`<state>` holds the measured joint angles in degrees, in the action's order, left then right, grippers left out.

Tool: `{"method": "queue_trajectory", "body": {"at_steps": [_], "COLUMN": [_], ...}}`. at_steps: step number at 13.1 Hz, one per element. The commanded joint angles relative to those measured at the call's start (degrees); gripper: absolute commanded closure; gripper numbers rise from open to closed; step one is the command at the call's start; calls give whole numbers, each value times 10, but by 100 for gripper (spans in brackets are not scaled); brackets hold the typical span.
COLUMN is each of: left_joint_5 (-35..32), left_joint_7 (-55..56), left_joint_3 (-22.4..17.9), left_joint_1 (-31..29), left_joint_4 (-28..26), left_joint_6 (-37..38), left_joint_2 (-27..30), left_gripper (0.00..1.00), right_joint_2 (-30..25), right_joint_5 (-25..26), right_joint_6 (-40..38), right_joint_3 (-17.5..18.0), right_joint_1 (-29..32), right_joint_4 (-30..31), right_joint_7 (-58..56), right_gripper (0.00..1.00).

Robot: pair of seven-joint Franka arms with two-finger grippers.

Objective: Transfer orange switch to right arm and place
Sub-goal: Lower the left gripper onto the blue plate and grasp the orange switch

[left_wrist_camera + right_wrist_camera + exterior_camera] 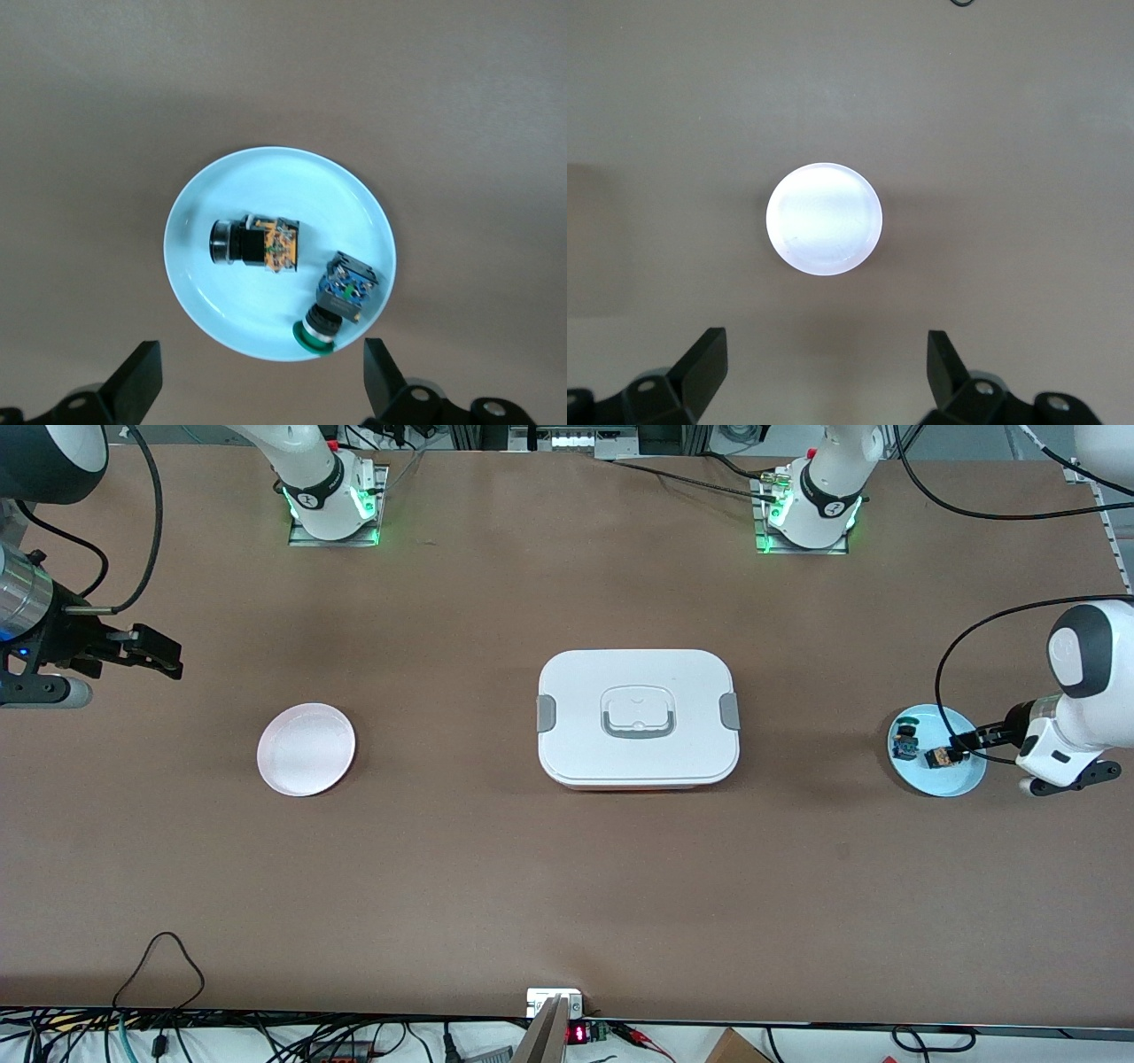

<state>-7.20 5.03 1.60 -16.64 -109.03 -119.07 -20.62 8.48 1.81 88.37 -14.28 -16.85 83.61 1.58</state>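
Observation:
The orange switch lies on its side on the light blue plate, its body black and brownish-gold. In the front view the switch and its plate sit at the left arm's end of the table. My left gripper hangs open over that plate, fingers wide and holding nothing, clear of the switch. My right gripper waits open and empty in the air at the right arm's end, and in its wrist view the pale pink plate lies ahead of it.
A second small switch with blue and green parts rests on the same blue plate beside the orange one. A white lidded box with grey latches stands mid-table. The pink plate holds nothing. Cables run along the table edge nearest the front camera.

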Motion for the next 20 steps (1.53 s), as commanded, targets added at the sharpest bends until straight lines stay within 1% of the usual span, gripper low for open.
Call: {"method": "queue_trajectory", "body": {"at_steps": [1,3,5,10,12,14,20], "left_joint_5": [-19,-19,-19,-19,-19,-19,-19], "left_joint_7": [-6,-7,-15,-28,-28,-28,-29], "left_joint_3": [6,6,6,7,7,7,7], "left_joint_1": [-8,-14,-14,-35,-39,-39,-46], "left_joint_4": [-29,-29,-29,-29,-36,-37,-36], "left_joint_6": [-58,-115,-150,-172,-172,-172,-173], "left_joint_2": [-1,-35,-58,-87,-88,-94,-115], "left_gripper": [0,0,0,0,0,0,0], "right_joint_2": [0,0,0,3,2,0,0], "right_joint_5": [6,6,6,2,-18,-15,-11], "right_joint_6": [0,2,3,4,4,4,3], "right_joint_3": [3,3,3,3,2,2,3], "right_joint_1": [5,5,6,18,22,22,20], "right_joint_4": [-2,-2,-2,-1,-2,-3,-5], "right_joint_7": [-9,-8,-8,-8,-17,-38,-32], "right_gripper": [0,0,0,0,0,0,0]}}
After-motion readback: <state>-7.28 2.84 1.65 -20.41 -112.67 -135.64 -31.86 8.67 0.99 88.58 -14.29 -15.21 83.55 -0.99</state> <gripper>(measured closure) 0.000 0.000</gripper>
